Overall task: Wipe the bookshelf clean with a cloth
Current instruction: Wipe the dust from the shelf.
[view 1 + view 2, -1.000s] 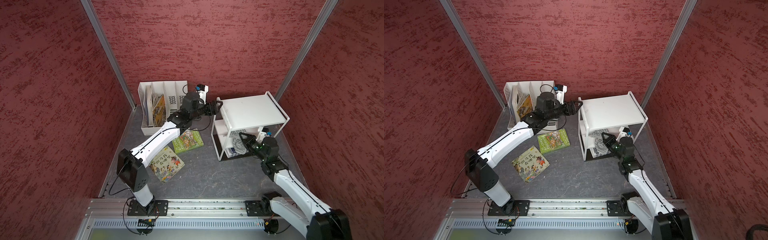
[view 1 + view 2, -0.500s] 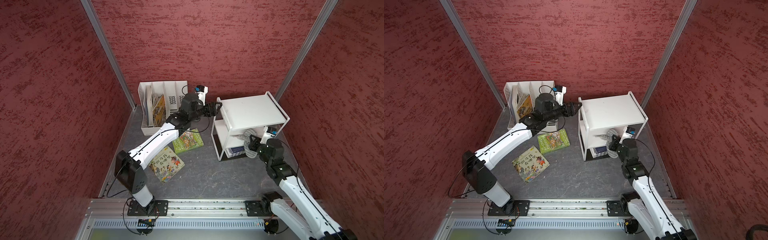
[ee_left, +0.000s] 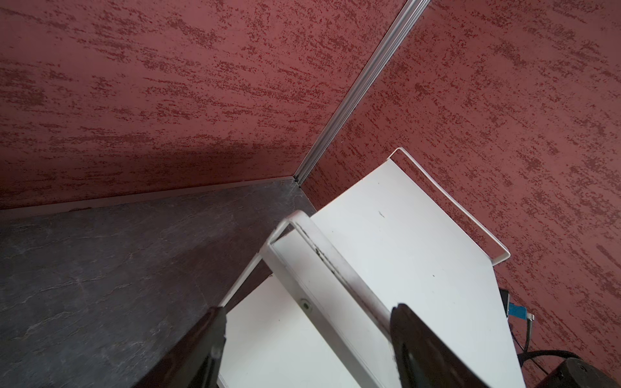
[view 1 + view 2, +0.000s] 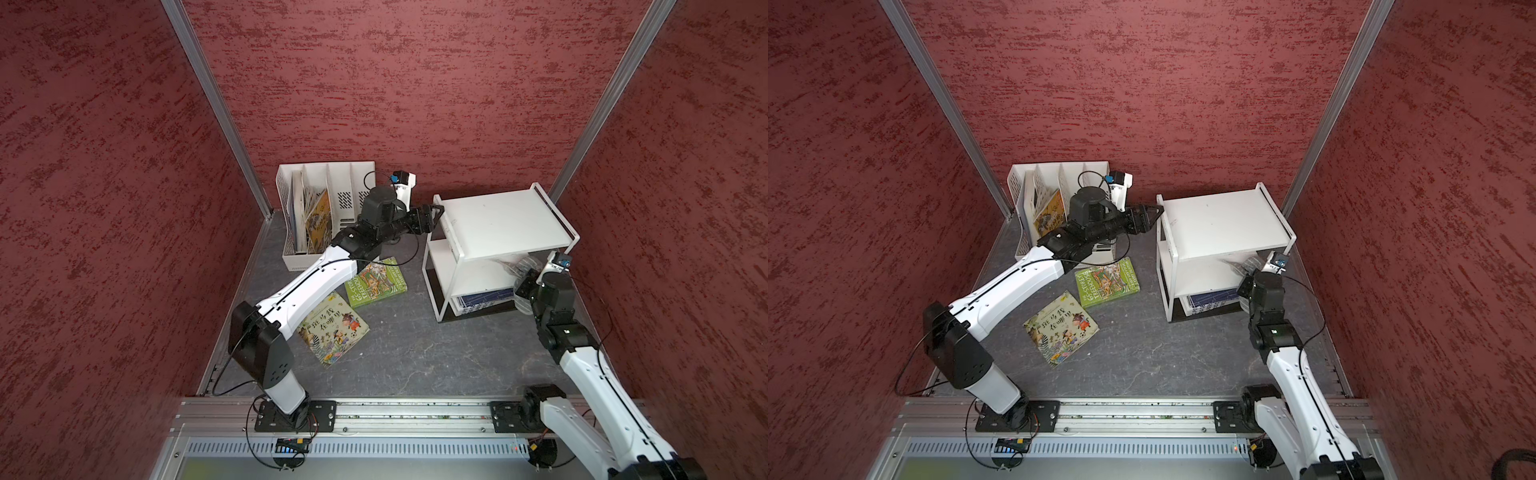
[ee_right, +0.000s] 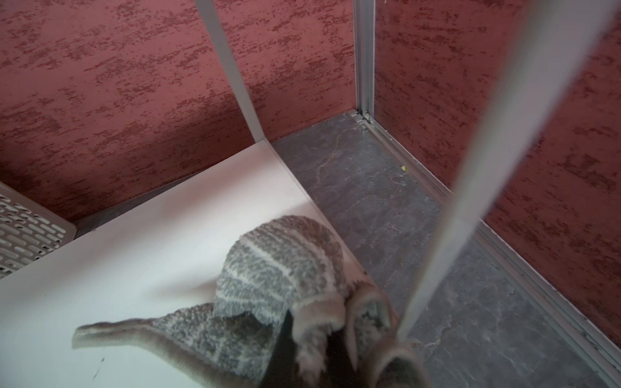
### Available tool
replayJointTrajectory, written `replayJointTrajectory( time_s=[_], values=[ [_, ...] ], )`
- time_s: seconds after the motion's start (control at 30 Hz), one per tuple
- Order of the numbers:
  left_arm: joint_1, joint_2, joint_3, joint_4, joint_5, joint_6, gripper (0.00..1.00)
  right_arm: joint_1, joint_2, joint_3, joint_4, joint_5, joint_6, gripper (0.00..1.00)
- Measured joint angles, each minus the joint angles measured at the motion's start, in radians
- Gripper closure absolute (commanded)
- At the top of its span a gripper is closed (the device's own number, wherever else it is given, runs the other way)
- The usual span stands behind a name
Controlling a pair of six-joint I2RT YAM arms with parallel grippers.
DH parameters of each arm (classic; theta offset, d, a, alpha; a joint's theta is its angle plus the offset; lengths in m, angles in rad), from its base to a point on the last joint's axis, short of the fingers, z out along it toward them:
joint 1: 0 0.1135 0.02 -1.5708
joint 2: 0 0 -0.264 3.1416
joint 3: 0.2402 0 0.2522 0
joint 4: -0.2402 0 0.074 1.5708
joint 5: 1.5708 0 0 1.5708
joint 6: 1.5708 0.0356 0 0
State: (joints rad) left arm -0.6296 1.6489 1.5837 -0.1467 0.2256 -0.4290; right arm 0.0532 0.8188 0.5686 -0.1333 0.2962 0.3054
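The right gripper (image 5: 312,349) is closed on a bunched fold of the grey striped cloth (image 5: 279,268), which is pinched between its dark fingers. The rest of the cloth is spread onto the middle board of the bookshelf (image 5: 151,252), close to that board's outer corner and just beside a white frame upright. In both top views the right gripper (image 4: 524,286) (image 4: 1246,286) is seen reaching in under the top board of the bookshelf (image 4: 498,220) (image 4: 1221,224), with the cloth (image 4: 519,266) (image 4: 1246,266) in front of it.

The left gripper (image 3: 309,310) (image 4: 434,212) is held open, its jaws set wide on either side of the top side rail of the bookshelf (image 3: 403,252). Whether a finger touches the rail cannot be told.

Blue books (image 4: 482,297) are stacked on the lowest tier. On the grey tabletop (image 4: 415,353), a green book (image 4: 376,282) and a picture book (image 4: 332,328) are laid flat beside the left arm. A white perforated file organizer (image 4: 332,195) holding books is stood against the back wall.
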Motion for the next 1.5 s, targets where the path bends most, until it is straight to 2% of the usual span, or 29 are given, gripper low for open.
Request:
replayJointTrajectory(
  time_s=[0.27, 0.53, 0.7, 0.97, 1.1, 1.27, 1.5],
  values=[
    [0.000, 0.000, 0.000, -0.002, 0.001, 0.000, 0.21, -0.060, -0.007, 0.001, -0.015, -0.061, 0.001, 1.00],
    [0.001, -0.001, 0.000, -0.003, 0.002, 0.000, 0.21, -0.039, -0.034, -0.018, 0.003, -0.299, 0.070, 1.00],
    [0.002, -0.001, 0.000, -0.003, 0.003, 0.000, 0.20, 0.084, -0.052, -0.058, 0.047, -0.362, 0.127, 1.00],
    [0.002, -0.002, 0.000, -0.005, 0.003, 0.000, 0.19, 0.349, -0.008, -0.054, 0.092, -0.325, 0.158, 1.00],
    [0.005, -0.009, 0.000, -0.018, 0.001, 0.001, 0.14, 0.395, -0.032, -0.001, -0.007, -0.260, 0.110, 1.00],
    [0.014, -0.037, -0.016, -0.078, 0.001, 0.009, 0.10, 0.397, -0.127, 0.143, -0.237, -0.194, -0.010, 1.00],
    [0.043, -0.066, -0.045, -0.127, 0.003, 0.008, 0.10, 0.397, -0.127, 0.434, -0.543, -0.225, -0.166, 1.00]
  ],
)
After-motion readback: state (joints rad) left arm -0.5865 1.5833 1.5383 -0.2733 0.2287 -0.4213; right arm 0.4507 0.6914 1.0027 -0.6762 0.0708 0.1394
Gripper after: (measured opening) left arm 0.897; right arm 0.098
